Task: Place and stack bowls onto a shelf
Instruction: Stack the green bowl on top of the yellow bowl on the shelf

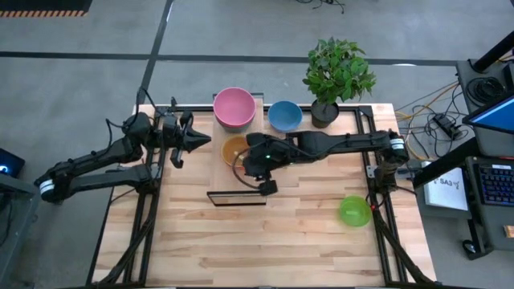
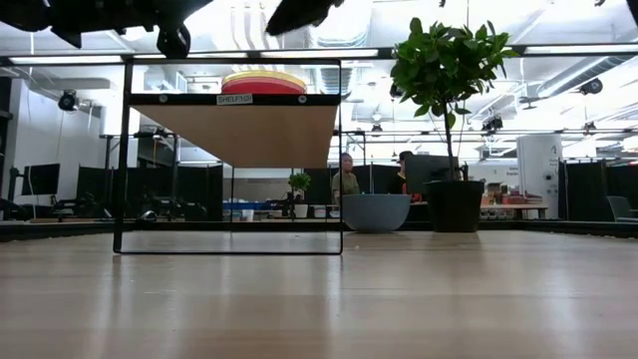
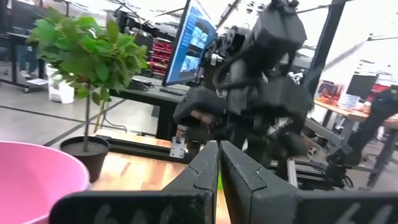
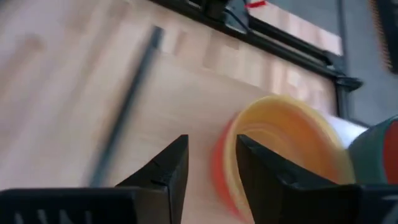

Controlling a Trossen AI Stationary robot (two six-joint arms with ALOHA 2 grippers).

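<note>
A yellow bowl nested on a red one [image 2: 263, 82] stands on the shelf [image 2: 234, 130], whose dark frame [image 1: 237, 198] stands mid-table. From above the stack [image 1: 233, 148] looks orange-yellow. My right gripper [image 4: 211, 146] is open just above the stack's rim [image 4: 219, 168], and the low view shows air between them. My left gripper [image 3: 218, 163] is shut and empty, left of the shelf [image 1: 197, 138]. A pink bowl [image 1: 234, 107] rests at the back of the shelf, and a blue bowl [image 1: 284, 115] rests on the table at the back. A green bowl [image 1: 354, 210] rests at the near right.
A potted plant [image 1: 336, 76] stands at the back right beside the blue bowl. The right arm [image 1: 337, 144] stretches across the table from its right edge. People sit in the room beyond the table [image 2: 346, 178].
</note>
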